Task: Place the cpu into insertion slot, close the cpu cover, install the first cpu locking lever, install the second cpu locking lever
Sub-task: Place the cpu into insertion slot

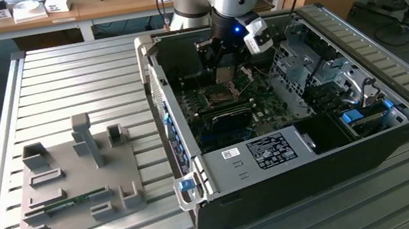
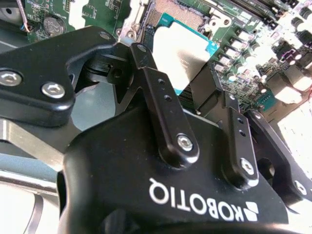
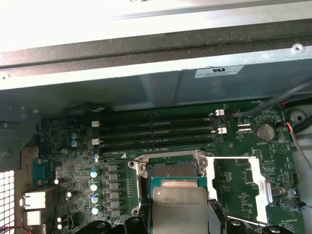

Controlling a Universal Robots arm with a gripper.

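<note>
Jaws clenched on opposite edges of the cpu (image 2: 183,51), poised partly over the open insertion slot (image 3: 173,168), with the cpu cover (image 3: 229,160) swung aside on the green motherboard (image 3: 73,170). The chip looks light, thin and stiff, its metal lid probably slick and its underside delicate (the edges seem the safe hold). Faint print marks the lid, and a white label (image 3: 218,71) sits on a wall of the computer case (image 1: 300,196), which lies on the slatted worktop (image 1: 67,78).
</note>
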